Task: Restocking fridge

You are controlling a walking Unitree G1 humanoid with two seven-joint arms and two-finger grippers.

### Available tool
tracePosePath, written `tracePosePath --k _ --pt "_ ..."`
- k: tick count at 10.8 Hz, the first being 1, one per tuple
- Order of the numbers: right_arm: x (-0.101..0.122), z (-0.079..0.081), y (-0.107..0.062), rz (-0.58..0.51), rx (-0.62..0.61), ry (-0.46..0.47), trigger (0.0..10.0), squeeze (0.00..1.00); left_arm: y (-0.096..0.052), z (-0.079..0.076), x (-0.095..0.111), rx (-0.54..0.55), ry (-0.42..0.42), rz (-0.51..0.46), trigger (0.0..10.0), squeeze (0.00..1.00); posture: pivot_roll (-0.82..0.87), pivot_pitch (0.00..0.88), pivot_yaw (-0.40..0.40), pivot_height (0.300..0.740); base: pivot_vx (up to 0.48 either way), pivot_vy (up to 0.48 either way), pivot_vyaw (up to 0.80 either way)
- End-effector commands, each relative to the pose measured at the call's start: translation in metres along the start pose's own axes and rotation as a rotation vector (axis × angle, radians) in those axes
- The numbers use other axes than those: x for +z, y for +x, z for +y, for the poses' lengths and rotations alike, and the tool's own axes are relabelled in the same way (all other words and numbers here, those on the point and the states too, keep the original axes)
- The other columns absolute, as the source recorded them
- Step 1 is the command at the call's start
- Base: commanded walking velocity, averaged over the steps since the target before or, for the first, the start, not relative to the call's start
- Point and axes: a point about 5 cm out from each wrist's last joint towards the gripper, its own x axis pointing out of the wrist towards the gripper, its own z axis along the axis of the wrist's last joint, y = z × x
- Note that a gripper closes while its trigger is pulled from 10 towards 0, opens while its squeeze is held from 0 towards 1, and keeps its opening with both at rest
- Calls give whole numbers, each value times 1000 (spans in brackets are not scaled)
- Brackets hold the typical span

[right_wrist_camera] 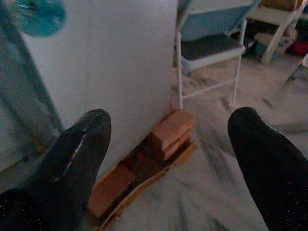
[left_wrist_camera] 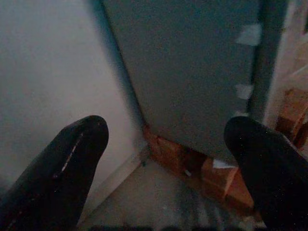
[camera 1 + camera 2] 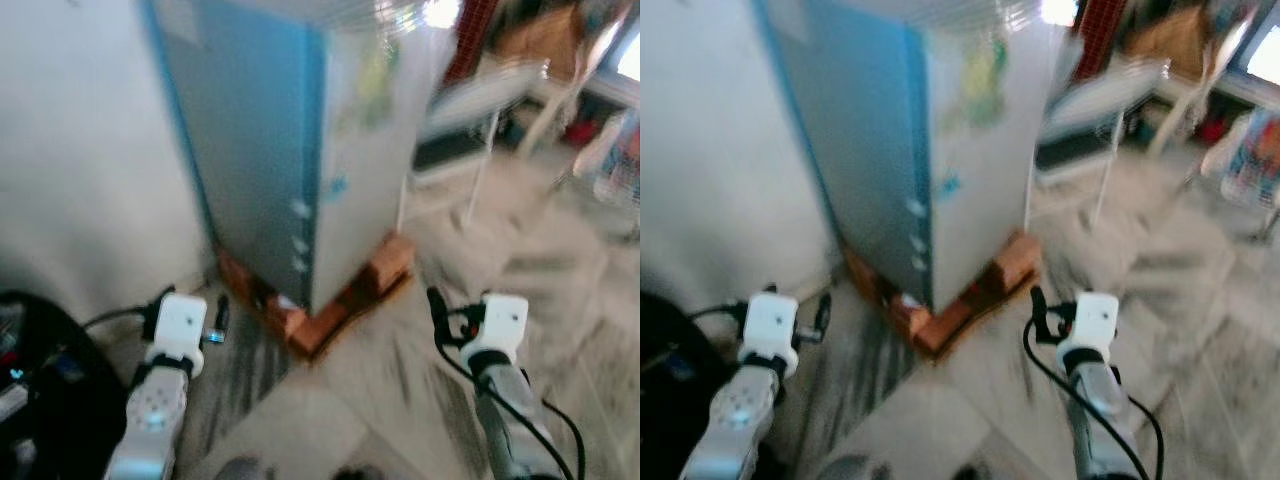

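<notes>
A tall fridge [image 3: 300,150] with a blue-grey side and a pale front stands shut in front of me, raised on orange bricks [image 3: 330,305]. The head views are blurred. My left gripper [image 2: 166,159] is low at the fridge's left corner, open and empty, its fingers [image 2: 62,168] wide apart. My right gripper [image 1: 168,159] is low to the right of the fridge, open and empty too, looking at the bricks [image 1: 171,130] under the front. Both silver arms [image 3: 160,400] reach up from the bottom of the head views.
A white wall [image 3: 80,150] runs along the fridge's left. A folding chair [image 1: 211,43] stands right of the fridge. Wooden furniture and a clutter of coloured things [image 3: 620,150] sit at the far right. A dark object with cables [image 3: 40,380] lies at the lower left. Marbled floor [image 3: 520,260] stretches rightward.
</notes>
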Motion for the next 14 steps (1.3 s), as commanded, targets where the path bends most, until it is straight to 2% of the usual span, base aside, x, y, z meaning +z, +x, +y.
tracePosePath --k 1,3,7,9,12,14 --pt "4 1 1 -16 3 1 10000 0 -1 3 -1 8 9 4 10000 0 147 40 -57 740 0 0 0" --pt "4 2 2 -17 3 1 10000 0 1 1 1 -12 8 -17 10000 0 145 39 -57 740 157 0 -559" --pt "6 2 5 -24 4 -4 10000 0 4 -4 4 -29 -6 -29 10000 0 144 41 -63 740 436 0 -634" --pt "6 2 5 -25 4 -9 10000 0 4 -3 3 -17 -2 -23 10000 0 142 53 -52 740 418 0 0" --pt "8 3 7 -28 16 -28 10000 0 5 1 8 -4 11 -29 10000 0 163 68 -47 740 0 0 0" --pt "9 1 8 -30 0 -29 10000 0 -2 11 4 63 4 -8 10000 0 162 84 -50 740 0 0 0"
